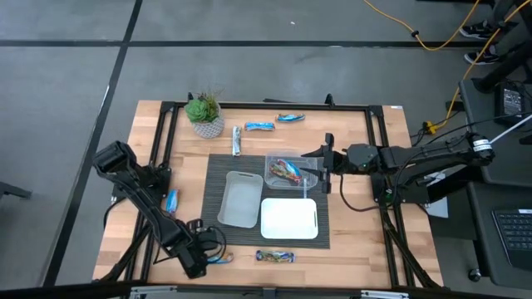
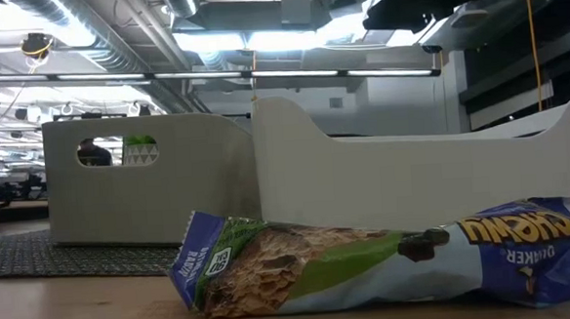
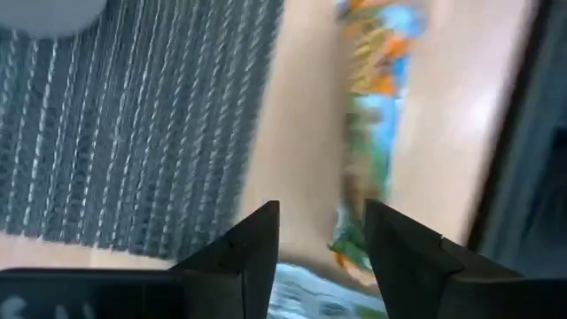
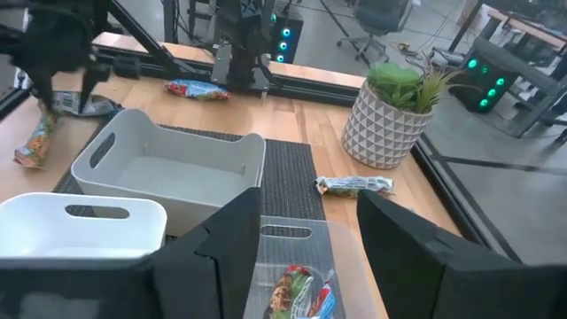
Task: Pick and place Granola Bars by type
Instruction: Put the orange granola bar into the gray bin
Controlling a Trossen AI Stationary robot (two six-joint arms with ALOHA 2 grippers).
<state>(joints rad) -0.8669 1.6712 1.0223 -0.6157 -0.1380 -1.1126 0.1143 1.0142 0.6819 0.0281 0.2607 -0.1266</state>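
My arms (image 1: 150,208) are matte black, boxy joints, thin black cables looping alongside. Fingers (image 3: 244,257) dark, flat, wedge-shaped. Right arm (image 1: 416,158) has a white band near the elbow.

Left wrist view: granola bar (image 3: 372,133) blurred — wrapper print unreadable.

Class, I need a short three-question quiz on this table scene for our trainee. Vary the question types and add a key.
1. Which tray already holds granola bars? A: grey tray. B: clear tray. C: white tray.
2. True or false: a silver bar lies on bare wood beside the plant pot.
3. Fill in: the ___ gripper, open, hangs over the clear tray.

Key: 1 B. 2 true. 3 right.
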